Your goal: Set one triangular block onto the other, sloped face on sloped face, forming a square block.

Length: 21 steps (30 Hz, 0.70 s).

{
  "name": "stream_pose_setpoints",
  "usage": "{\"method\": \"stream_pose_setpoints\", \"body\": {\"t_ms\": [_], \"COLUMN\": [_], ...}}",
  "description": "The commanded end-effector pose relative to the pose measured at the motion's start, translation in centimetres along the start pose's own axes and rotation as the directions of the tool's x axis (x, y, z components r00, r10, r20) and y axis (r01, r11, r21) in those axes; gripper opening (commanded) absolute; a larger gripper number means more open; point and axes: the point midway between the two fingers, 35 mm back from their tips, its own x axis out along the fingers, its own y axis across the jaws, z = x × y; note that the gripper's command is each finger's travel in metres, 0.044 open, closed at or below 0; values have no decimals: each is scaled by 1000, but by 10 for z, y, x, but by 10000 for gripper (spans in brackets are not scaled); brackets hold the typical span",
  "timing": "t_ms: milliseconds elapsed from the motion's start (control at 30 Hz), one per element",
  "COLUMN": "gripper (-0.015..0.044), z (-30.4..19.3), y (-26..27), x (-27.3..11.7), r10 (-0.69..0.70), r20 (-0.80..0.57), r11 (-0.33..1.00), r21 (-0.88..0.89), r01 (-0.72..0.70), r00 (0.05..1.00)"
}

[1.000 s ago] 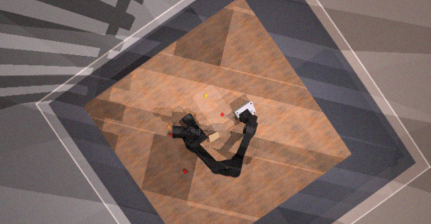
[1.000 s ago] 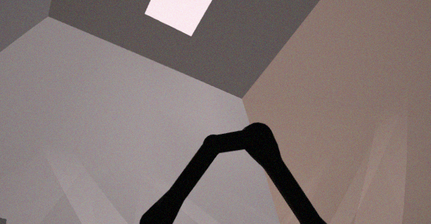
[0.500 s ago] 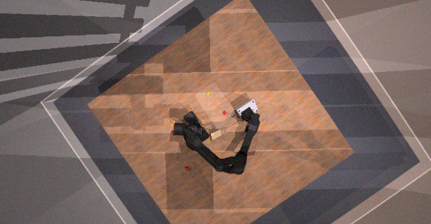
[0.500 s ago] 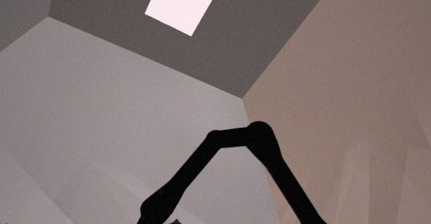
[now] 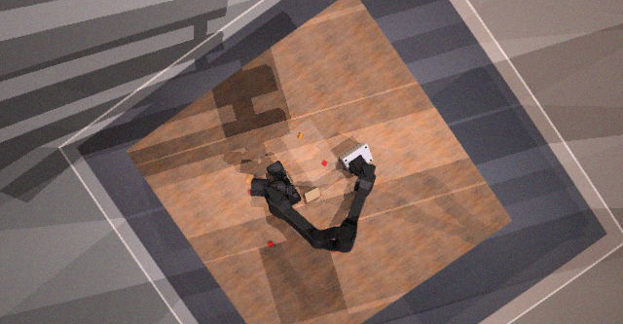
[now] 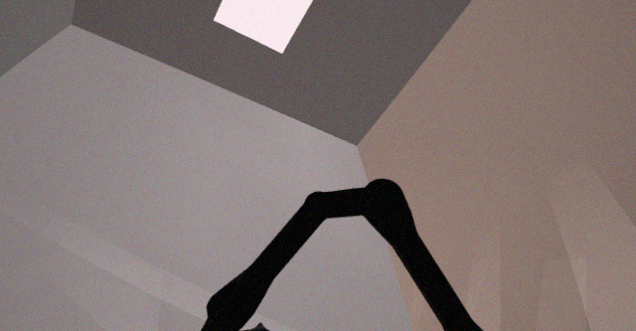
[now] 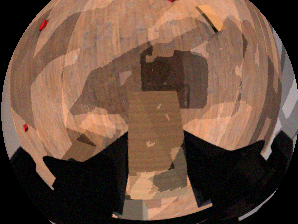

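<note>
In the wrist view, a tan wooden triangular block lies between the black fingers of my gripper. The gripper is shut on it. In the top view, my gripper is left of the table's middle, low over the wood. A tan block shows just right of the fingers there; I cannot tell whether it is the held one. The other triangular block cannot be told apart for certain, and the hand hides part of this area. Shadows blur the slopes. The exterior view shows only the arm, not the blocks.
Small red pieces are scattered on the wooden table. An orange-yellow piece lies beyond the hand. The white base plate is at right; the arm bends around below.
</note>
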Motion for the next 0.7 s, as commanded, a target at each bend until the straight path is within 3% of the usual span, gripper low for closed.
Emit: {"method": "stream_pose_setpoints", "body": {"t_ms": [0,667], "gripper": [0,0], "z": [0,-1], "y": [-1,-2], "x": [0,0], "r10": [0,-1], "r20": [0,1], "r11": [996,819], "r21": [85,573], "r01": [0,0], "r00": [1000,1000]}}
